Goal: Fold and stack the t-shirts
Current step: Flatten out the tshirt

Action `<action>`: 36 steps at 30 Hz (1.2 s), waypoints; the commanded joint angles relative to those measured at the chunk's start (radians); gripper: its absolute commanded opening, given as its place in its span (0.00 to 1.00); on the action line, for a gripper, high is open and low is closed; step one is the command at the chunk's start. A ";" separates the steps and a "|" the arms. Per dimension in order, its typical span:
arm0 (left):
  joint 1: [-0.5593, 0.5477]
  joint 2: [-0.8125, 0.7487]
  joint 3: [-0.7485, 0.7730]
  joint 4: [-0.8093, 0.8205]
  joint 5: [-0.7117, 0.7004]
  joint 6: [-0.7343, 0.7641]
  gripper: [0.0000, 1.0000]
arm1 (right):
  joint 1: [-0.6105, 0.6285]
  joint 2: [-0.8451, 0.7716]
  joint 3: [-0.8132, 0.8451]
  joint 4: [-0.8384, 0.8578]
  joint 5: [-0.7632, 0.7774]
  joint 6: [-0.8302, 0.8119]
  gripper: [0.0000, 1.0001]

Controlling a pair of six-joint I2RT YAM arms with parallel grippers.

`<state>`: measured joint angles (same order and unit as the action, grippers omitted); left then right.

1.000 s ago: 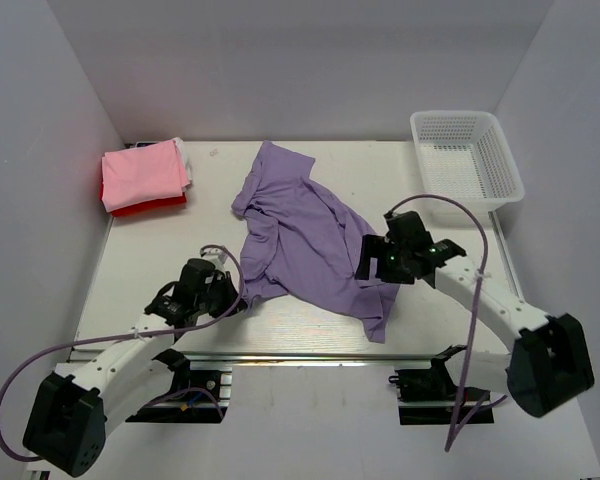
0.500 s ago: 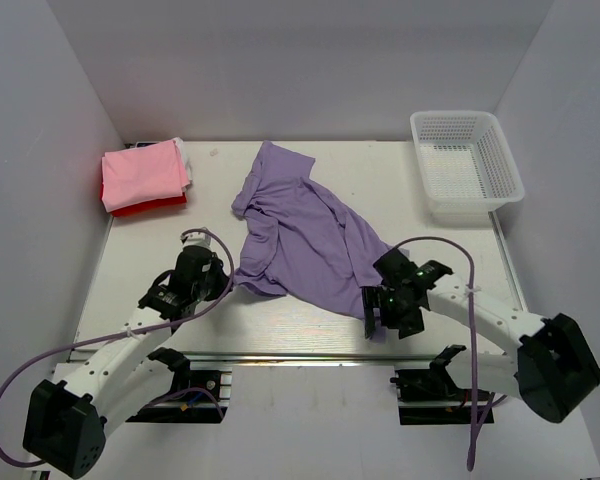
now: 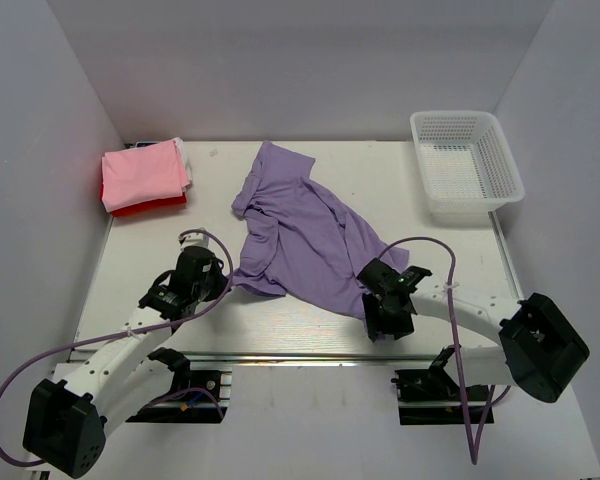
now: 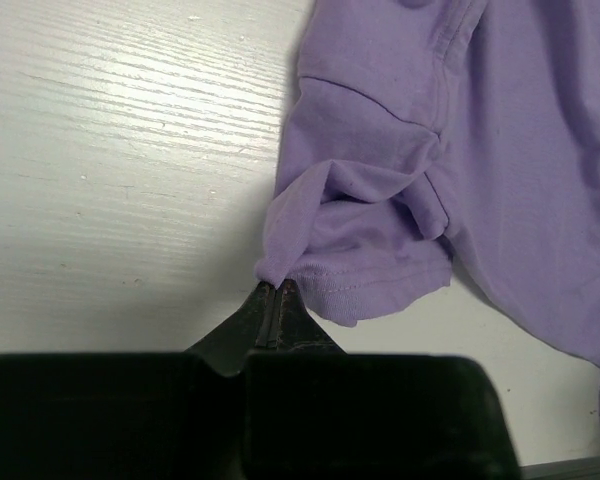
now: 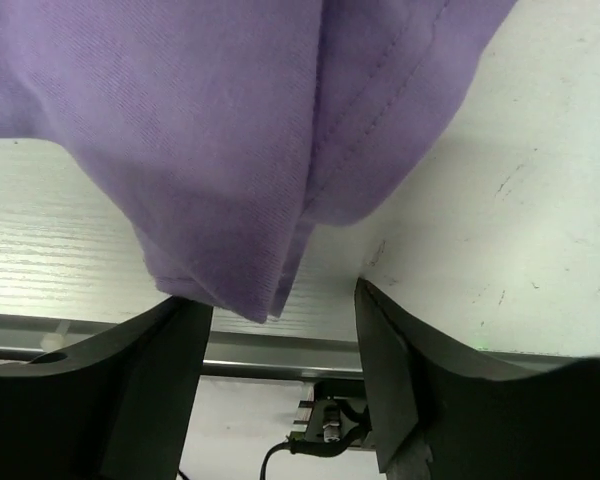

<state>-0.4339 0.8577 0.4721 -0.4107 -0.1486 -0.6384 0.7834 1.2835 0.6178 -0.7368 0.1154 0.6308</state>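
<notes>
The lavender t-shirt (image 3: 300, 235) lies crumpled and spread across the middle of the table. My left gripper (image 3: 223, 280) is shut on the shirt's near-left corner, and the left wrist view shows the closed tips (image 4: 276, 288) pinching the hem of the shirt (image 4: 430, 130). My right gripper (image 3: 380, 318) is open at the shirt's near-right corner. In the right wrist view the gripper (image 5: 280, 300) straddles a hanging fabric corner (image 5: 230, 120) without touching it. The folded pink t-shirt (image 3: 143, 172) lies on the red t-shirt (image 3: 152, 207) at the back left.
A white mesh basket (image 3: 470, 205) stands at the back right corner. A bit of white cloth (image 3: 183, 152) shows behind the pink stack. The table's metal front rail (image 5: 280, 352) runs right under my right gripper. Walls close in on three sides.
My right gripper moved from on top of the shirt's right side down to its near-right corner at the table's front edge. My left gripper shifted slightly back, still at the near-left corner.
</notes>
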 commanded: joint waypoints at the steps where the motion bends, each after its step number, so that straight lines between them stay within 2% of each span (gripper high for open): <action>1: 0.003 -0.003 0.019 -0.004 -0.020 -0.001 0.00 | 0.011 0.008 -0.059 0.183 0.058 0.023 0.61; 5: 0.003 -0.003 0.019 -0.004 -0.011 -0.001 0.00 | 0.011 -0.003 -0.081 0.270 0.038 0.006 0.42; 9: 0.003 -0.003 0.019 0.006 -0.002 -0.001 0.00 | 0.011 -0.067 -0.113 0.342 0.015 -0.009 0.00; 13: 0.003 -0.003 0.039 0.015 0.007 -0.001 0.00 | 0.002 -0.176 -0.125 0.389 0.053 -0.003 0.00; 17: 0.003 -0.022 0.108 0.024 -0.046 0.019 0.00 | -0.004 -0.259 -0.053 0.303 0.179 0.000 0.00; 18: 0.003 -0.022 0.128 0.024 -0.066 0.019 0.00 | -0.006 -0.263 -0.008 0.207 0.247 0.010 0.00; 20: 0.003 -0.031 0.189 0.036 -0.143 0.028 0.00 | -0.016 -0.260 0.065 0.147 0.408 0.035 0.00; 21: 0.003 -0.031 0.233 0.047 -0.172 0.037 0.00 | -0.021 -0.256 0.113 0.058 0.447 0.065 0.00; 23: 0.012 -0.014 0.282 0.059 -0.261 0.046 0.00 | -0.039 -0.253 0.177 0.009 0.588 0.079 0.00; 24: 0.012 -0.002 0.340 0.059 -0.284 0.066 0.00 | -0.048 -0.234 0.259 -0.031 0.633 0.087 0.00; 25: 0.012 0.012 0.373 0.059 -0.330 0.077 0.00 | -0.061 -0.227 0.288 -0.047 0.756 0.092 0.00; 28: 0.012 0.064 0.499 0.049 -0.435 0.112 0.00 | -0.084 -0.219 0.437 -0.070 0.848 0.112 0.00; 30: 0.012 0.076 0.563 0.094 -0.500 0.149 0.00 | -0.099 -0.233 0.508 -0.021 0.857 0.003 0.00; 31: 0.012 0.076 0.583 0.110 -0.528 0.167 0.00 | -0.104 -0.248 0.520 0.082 0.863 -0.087 0.00; 32: 0.012 0.087 0.605 0.121 -0.554 0.207 0.00 | -0.116 -0.262 0.534 0.109 0.872 -0.117 0.00; 33: 0.012 0.087 0.652 0.134 -0.601 0.221 0.00 | -0.121 -0.272 0.571 0.140 0.844 -0.263 0.00; 35: 0.012 0.096 0.695 0.170 -0.618 0.262 0.00 | -0.130 -0.303 0.592 0.290 0.818 -0.327 0.00; 36: 0.012 0.096 0.735 0.193 -0.597 0.322 0.00 | -0.137 -0.309 0.624 0.368 0.796 -0.477 0.00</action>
<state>-0.4274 0.9634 1.1137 -0.3050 -0.6521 -0.4412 0.6617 1.0229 1.1576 -0.5995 0.8677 0.4309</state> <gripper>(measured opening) 0.025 0.019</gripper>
